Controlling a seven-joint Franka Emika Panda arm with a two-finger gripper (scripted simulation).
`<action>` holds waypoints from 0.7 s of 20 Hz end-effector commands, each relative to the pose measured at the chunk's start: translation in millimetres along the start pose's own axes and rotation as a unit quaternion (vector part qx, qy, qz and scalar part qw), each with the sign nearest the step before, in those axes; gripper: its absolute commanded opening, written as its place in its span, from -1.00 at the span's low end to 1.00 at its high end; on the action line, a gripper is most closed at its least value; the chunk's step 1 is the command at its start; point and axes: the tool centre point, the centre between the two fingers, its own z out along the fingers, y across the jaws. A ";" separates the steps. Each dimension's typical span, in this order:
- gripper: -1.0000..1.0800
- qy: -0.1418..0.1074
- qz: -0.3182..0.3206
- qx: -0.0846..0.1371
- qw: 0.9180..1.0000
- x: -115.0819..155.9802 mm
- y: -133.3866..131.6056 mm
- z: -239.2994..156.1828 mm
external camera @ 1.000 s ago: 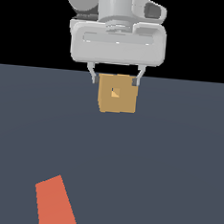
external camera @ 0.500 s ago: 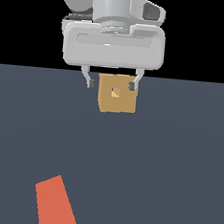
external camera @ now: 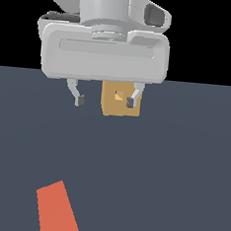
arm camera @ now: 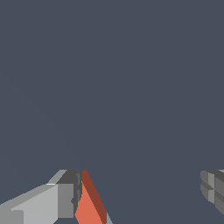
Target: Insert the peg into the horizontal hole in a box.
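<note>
A: Since the peg [external camera: 57, 210] lies flat on the near part of the surface, toward the exterior view's left, with only its orange-red half seen, why is the gripper [external camera: 105, 101] hung so far back?

B: It is poised above the surface with its fingers spread wide apart and nothing held. The box [external camera: 120, 99] is set behind it, its hole [external camera: 119, 96] turned toward the near side, so a level entry is invited.

A: And in the wrist view?

B: The peg's red end [arm camera: 90, 203] is seen just beside one finger [arm camera: 41, 203], far from the other, so a grasp is judged not yet made.
</note>
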 end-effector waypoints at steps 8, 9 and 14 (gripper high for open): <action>0.92 0.002 -0.068 0.003 0.998 -58.4 -18.9 24.9; 0.92 0.003 -0.075 0.003 0.997 -64.8 -20.3 27.6; 0.92 0.004 -0.112 0.004 0.994 -97.9 -26.1 41.4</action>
